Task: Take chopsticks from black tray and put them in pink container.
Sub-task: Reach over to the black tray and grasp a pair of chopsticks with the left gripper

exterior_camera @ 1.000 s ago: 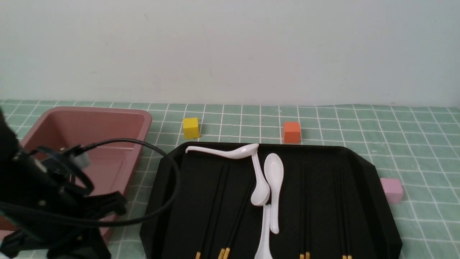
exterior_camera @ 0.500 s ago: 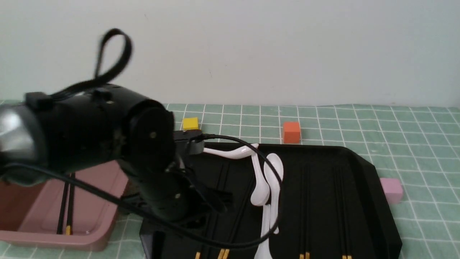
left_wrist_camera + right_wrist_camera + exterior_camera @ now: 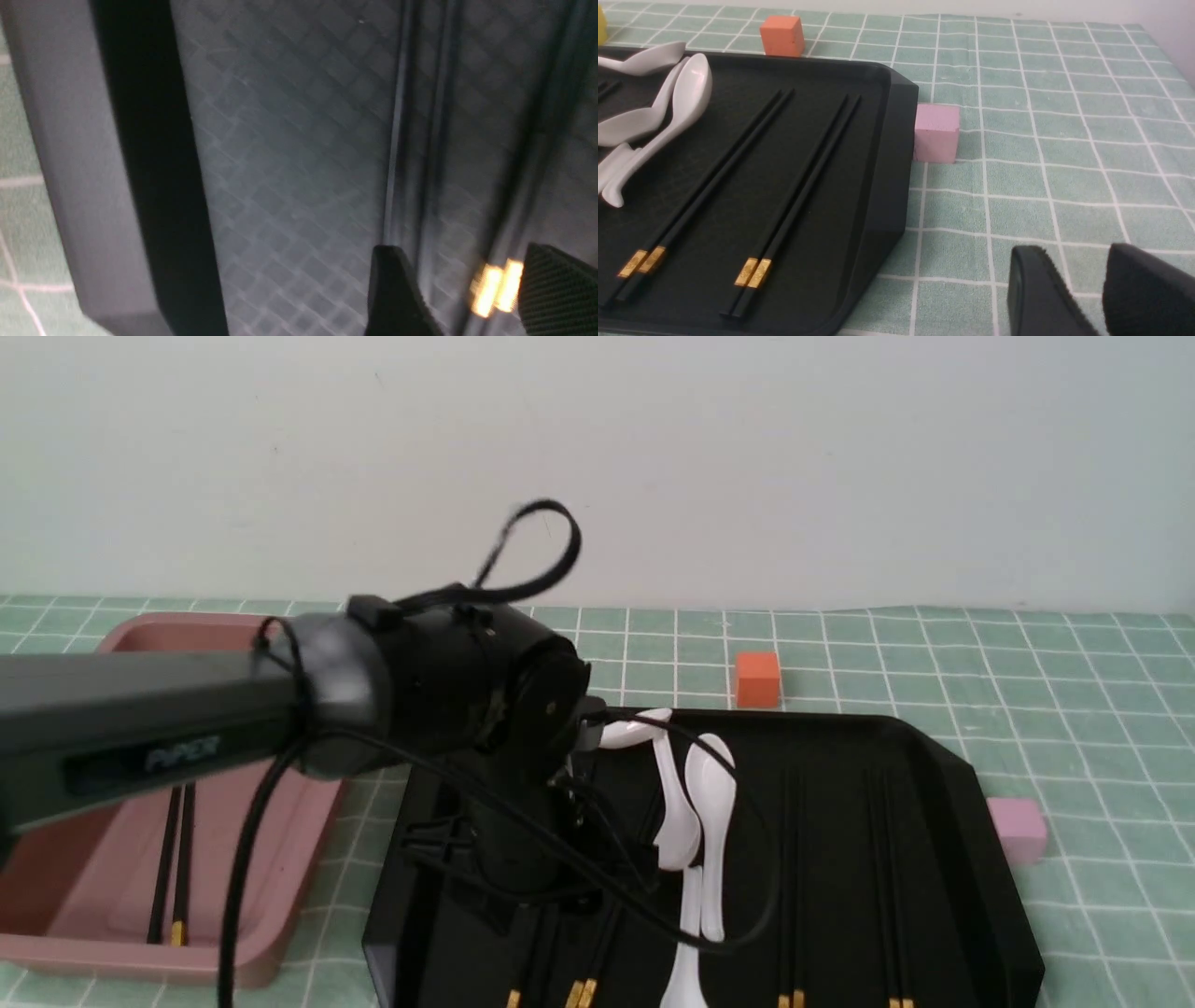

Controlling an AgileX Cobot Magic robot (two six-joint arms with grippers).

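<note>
Here two chopsticks [image 3: 168, 859] lie in the pink container [image 3: 121, 963], others in the black tray [image 3: 836, 821] beneath the spread, empty left pincer [image 3: 460, 280].

The tray [image 3: 943, 803] is glossy black with a faint diamond pattern on its floor; the chopsticks [image 3: 804, 186] are black with gold bands, the spoons [image 3: 711, 803] white. The container [image 3: 93, 896] is dusty pink, the cloth [image 3: 1064, 116] pale green with a white grid. There is an orange cube [image 3: 757, 679] and a pale pink cube [image 3: 1018, 829].
</note>
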